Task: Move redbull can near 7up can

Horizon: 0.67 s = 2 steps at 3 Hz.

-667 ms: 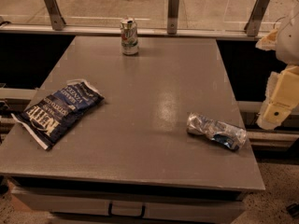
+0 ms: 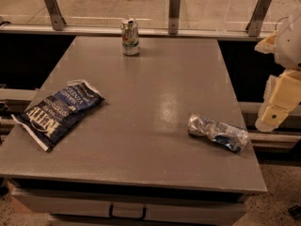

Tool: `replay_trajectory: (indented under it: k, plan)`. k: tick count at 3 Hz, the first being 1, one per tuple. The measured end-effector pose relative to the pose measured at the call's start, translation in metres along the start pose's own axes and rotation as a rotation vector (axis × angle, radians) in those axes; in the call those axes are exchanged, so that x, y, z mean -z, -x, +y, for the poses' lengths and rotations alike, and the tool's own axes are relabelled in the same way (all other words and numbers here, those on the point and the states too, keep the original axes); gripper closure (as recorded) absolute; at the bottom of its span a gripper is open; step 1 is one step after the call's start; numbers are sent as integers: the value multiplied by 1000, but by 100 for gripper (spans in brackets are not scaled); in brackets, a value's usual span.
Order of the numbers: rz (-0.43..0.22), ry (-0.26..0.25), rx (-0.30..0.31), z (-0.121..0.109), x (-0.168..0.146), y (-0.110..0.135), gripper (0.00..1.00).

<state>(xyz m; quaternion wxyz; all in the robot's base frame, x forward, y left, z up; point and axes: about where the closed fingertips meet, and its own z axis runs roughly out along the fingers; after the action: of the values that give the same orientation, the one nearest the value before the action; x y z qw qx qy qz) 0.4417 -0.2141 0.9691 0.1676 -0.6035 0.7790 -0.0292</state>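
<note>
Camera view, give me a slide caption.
Dented redbull can lies by the table's right edge, 7up can stands at the far edge, chip bag left, gripper off the right side.

cream gripper [image 2: 272, 115] — far right, silver-blue redbull can [image 2: 217, 132]

Cropped by the right edge, just right of the table [image 2: 141, 140]: cream robot arm [image 2: 287, 86], upper part lost, gripper [image 2: 269, 118] at its lower end beside the middle of the table's right side. Too blurred to read: lettering on the redbull can [image 2: 217, 132] by the table's right edge, 7up can [image 2: 130, 36] label at its far edge, small print on the chip bag [image 2: 59, 112] at its left. Beyond the table, metal posts [image 2: 174, 11] ending just below the top edge.
</note>
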Motion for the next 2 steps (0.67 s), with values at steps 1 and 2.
replay_trajectory:
  k: [1, 2]
  plan:
    - [-17, 22, -22, 3, -25, -1, 0]
    - [-16, 66, -47, 15, -47, 4, 0]
